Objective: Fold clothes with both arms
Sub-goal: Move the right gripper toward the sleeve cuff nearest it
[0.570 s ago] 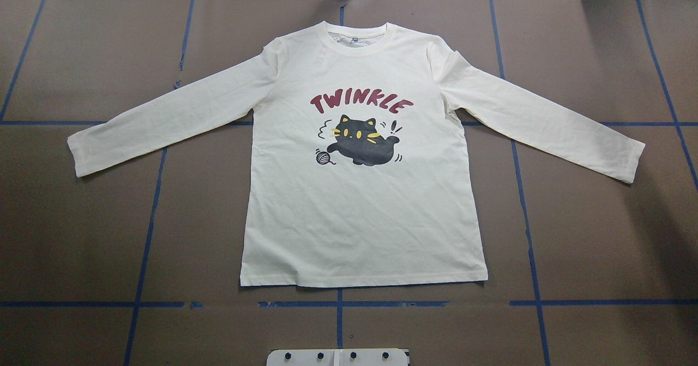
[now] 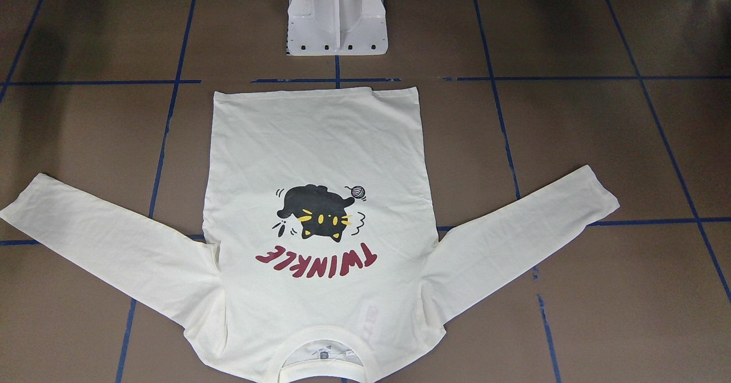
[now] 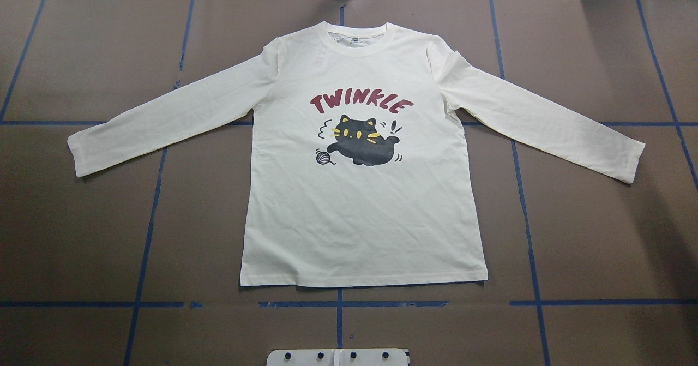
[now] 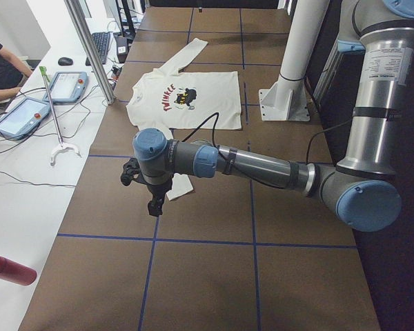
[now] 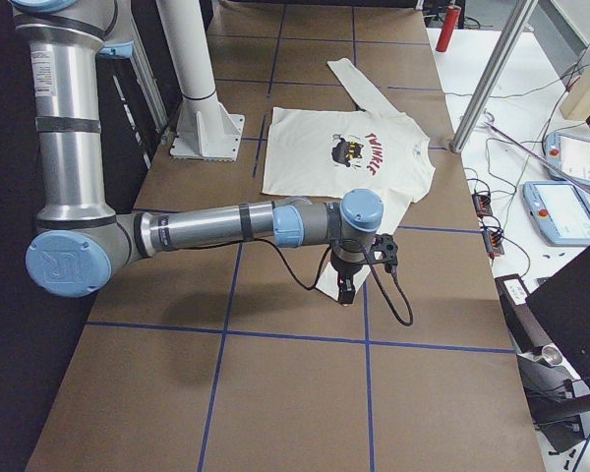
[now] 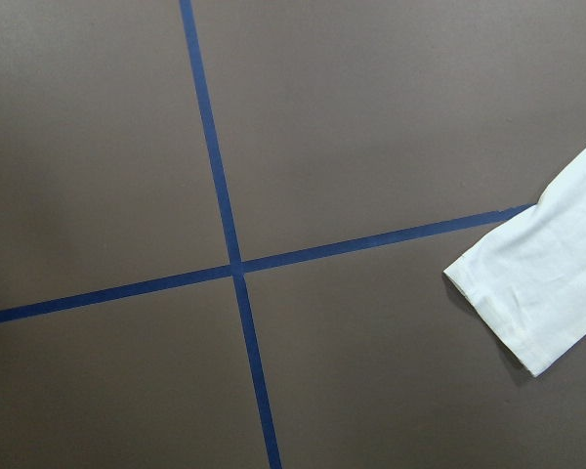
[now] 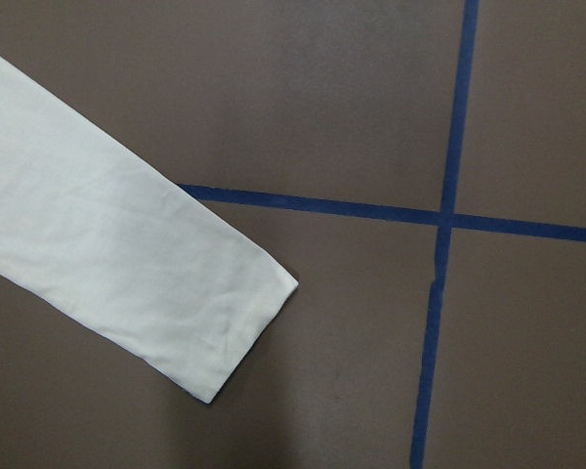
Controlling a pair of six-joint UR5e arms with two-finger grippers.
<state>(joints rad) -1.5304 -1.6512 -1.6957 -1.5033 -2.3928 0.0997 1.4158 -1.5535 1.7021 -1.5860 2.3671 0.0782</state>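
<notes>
fingers of the left gripper (image 4: 154, 204) and the right gripper (image 5: 346, 288) show only in the side views, both holding nothing, the right open, though the left's opening cannot be told; each hangs near a sleeve cuff. since the earlier overhead frame nothing has shifted: the shirt (image 3: 360, 219) lies flat, print up, sleeves spread, midway on the table (image 3: 65, 235). dark red block letters read "twinkle" above a black cat and a yarn ball. soft cream cloth, ribbed round collar; matte brown surface gridded with blue tape (image 3: 82, 304).
</notes>
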